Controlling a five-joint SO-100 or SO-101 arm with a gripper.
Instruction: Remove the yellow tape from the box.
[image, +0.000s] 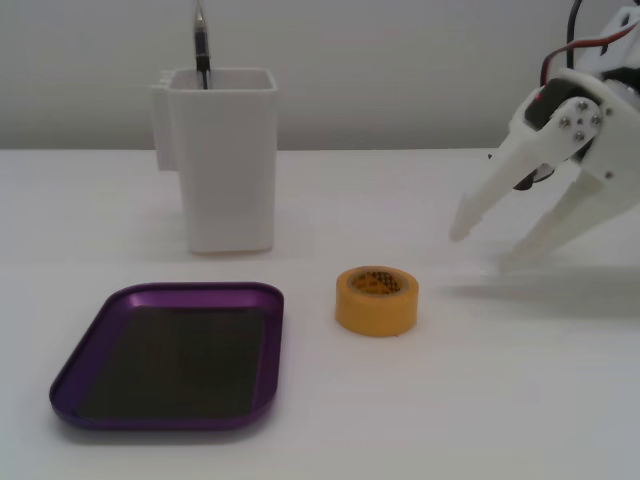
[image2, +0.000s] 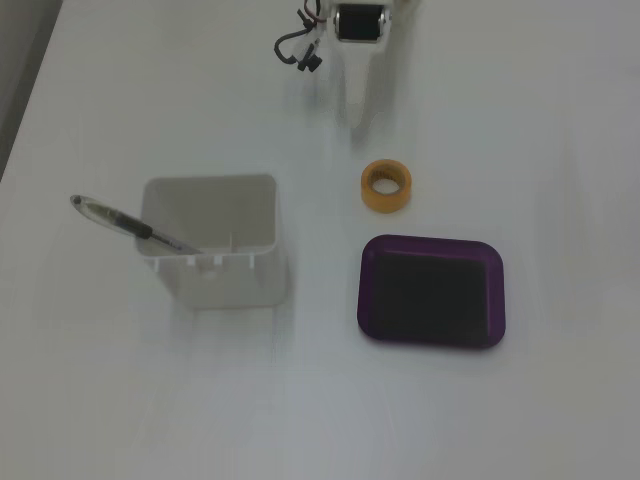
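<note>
The yellow tape (image: 377, 312) lies flat on the white table, outside the box and just to the right of it in a fixed view. It also shows in the other fixed view (image2: 386, 204), just above the box. The box (image: 200, 290) is a shallow purple tray with a dark bottom and nothing in it; it also shows from above (image2: 430, 241). My gripper (image: 482, 250) is open and empty. It hangs a little above the table, to the right of and behind the tape. From above, the gripper (image2: 362, 100) is faint white on white.
A tall white square container (image: 230, 170) with a pen (image: 201, 50) in it stands behind the tray; both the container (image2: 230, 285) and the pen (image2: 120, 220) show from above. The arm's motor and cables (image2: 355, 20) are at the top edge.
</note>
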